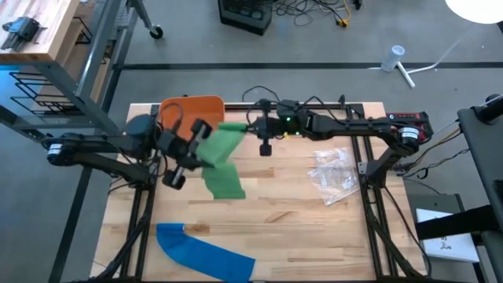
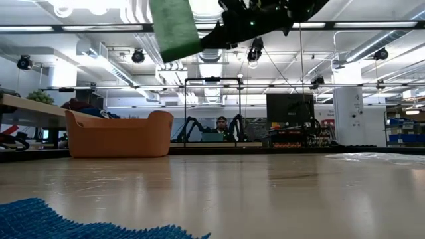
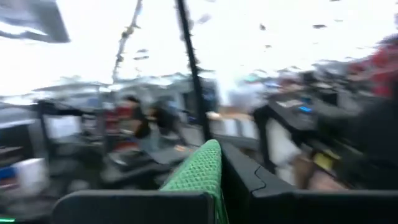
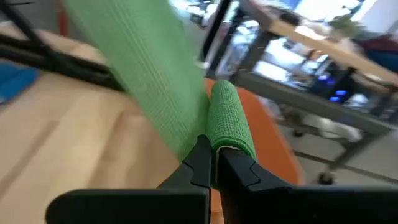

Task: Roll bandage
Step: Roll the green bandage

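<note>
A green bandage (image 1: pixel 222 161) is held up in the air over the middle of the table, between both grippers. My left gripper (image 1: pixel 201 149) is shut on its middle stretch. My right gripper (image 1: pixel 247 127) is shut on its far end, where the cloth looks partly rolled (image 4: pixel 227 115). The free end (image 1: pixel 228 187) hangs past the left gripper. In the low view the strip (image 2: pixel 174 28) hangs high above the tabletop. A blue bandage (image 1: pixel 206 253) lies flat at the near edge, touched by no gripper. My left gripper pinches the green bandage (image 3: pixel 206 167) between its two fingers, coming from the table's left; the cloth sticks up past the fingertips, clear of the table. My right gripper pinches the bandage between its fingertips, just below the rolled end (image 4: pixel 219 142), coming from the right. The wide strip (image 4: pixel 146 74) runs away from it toward the left gripper, off the table.
An orange basket (image 1: pixel 195 110) stands at the far edge behind the grippers. A crumpled clear plastic bag (image 1: pixel 333 174) lies on the right part of the table. Bare wood (image 1: pixel 291 228) lies between the blue bandage and the bag.
</note>
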